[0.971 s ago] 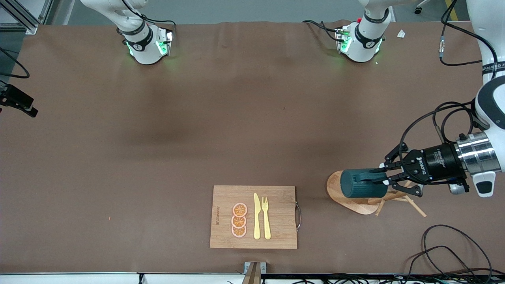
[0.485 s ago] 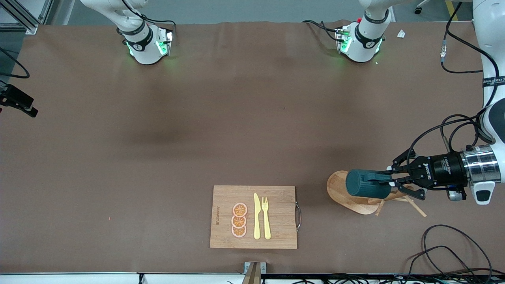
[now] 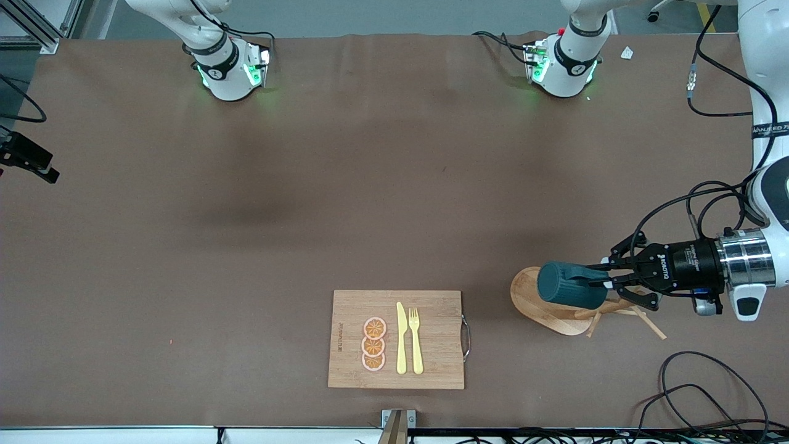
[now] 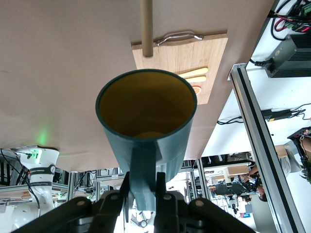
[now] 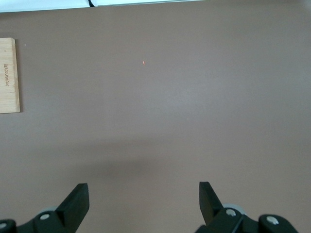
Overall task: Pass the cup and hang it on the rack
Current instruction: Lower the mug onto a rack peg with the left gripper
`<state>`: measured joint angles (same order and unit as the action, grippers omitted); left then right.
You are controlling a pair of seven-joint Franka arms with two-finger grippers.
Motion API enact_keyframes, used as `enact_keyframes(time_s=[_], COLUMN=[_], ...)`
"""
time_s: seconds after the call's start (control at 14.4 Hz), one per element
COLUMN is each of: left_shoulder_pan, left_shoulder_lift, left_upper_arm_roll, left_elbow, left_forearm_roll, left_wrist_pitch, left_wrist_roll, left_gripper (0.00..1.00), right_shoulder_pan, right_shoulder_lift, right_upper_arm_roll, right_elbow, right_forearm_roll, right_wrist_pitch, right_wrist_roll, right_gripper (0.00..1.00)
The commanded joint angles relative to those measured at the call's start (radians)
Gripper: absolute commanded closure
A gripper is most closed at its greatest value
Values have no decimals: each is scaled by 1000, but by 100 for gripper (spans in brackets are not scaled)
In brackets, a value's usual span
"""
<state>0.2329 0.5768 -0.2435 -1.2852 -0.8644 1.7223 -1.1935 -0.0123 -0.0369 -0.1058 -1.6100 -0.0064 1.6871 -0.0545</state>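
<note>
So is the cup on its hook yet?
Not yet. The handover looks done: the left end effector is shut on the cup by its handle, holding it sideways over the rack. The right end effector waits open. Left: slipping the handle onto a peg.

Evenly, softly lit from above. Broad faint shadows on the brown paper-covered table (image 3: 308, 185). Green glow around both arm bases. Sharp throughout; no glare, slight edge distortion in wrist views.
</note>
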Motion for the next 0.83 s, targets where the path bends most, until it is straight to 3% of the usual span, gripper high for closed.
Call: enact_keyframes(time_s=[0.0,0.76], left_shoulder_pan=[31,92], left_shoulder_lift=[17,80], left_upper_arm_roll=[-4,1], left_elbow=[4,6], left_forearm_roll=[-27,-50], left_wrist_pitch=[-27,-26], left_wrist_roll=[63,135], left_gripper=[100,98], right_shoulder_pan=[-9,-9], right_shoulder_lift=[-26,-26], right_upper_arm_roll=[9,9], right_elbow=[-25,-25], right_forearm_roll=[-15,-14], right_wrist_pitch=[0,0], right_wrist_roll=[-8,-8], right_gripper=[0,0])
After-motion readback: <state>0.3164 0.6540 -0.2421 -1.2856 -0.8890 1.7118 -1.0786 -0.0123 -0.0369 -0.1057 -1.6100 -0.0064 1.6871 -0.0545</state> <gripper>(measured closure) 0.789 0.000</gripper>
